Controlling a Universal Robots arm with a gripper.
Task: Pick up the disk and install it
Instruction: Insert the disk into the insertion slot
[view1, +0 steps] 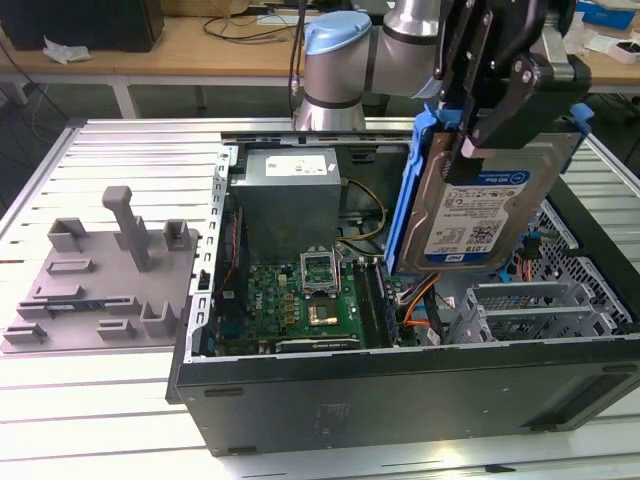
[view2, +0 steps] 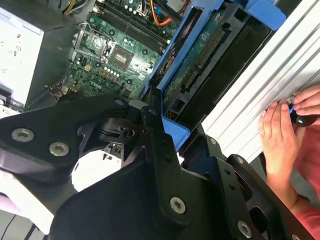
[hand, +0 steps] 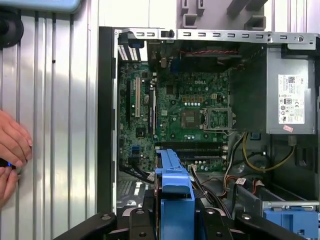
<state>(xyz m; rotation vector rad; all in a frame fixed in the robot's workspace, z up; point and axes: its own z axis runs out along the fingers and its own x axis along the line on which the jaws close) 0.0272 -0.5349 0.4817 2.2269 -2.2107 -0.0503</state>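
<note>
**Desk:** Where is the disk?

**Photographer:** It hangs from the tool (view1: 487, 125), whose black fingers pinch the disk (view1: 478, 215) at its upper edge. The disk is held upright with its label facing out, above the open computer case (view1: 400, 400). It touches nothing else that can be seen.

**Desk:** How much of it shows?

**Photographer:** In the exterior view the label and blue frame are plain, but the fingers cover the top edge and the arm is cut off above. In the second wrist view the circuit-board underside (view2: 200, 60) shows past the tool's dark links. In the first wrist view the blue frame's end (hand: 175, 190) sits between those links, and the fingertips are hidden.

**Desk:** And below the tool?

**Photographer:** The motherboard (view1: 305, 300) and the grey power supply (view1: 290, 190) lie inside the case. The part of the case directly behind the disk is hidden.

**Desk:** Anyone nearby?

**Photographer:** A person's hands (view2: 282, 130) are over the slatted table (view1: 100, 420) beside the case, apart from the tool. They are cut off at the edge and hold something small and dark that is hard to make out.
</note>
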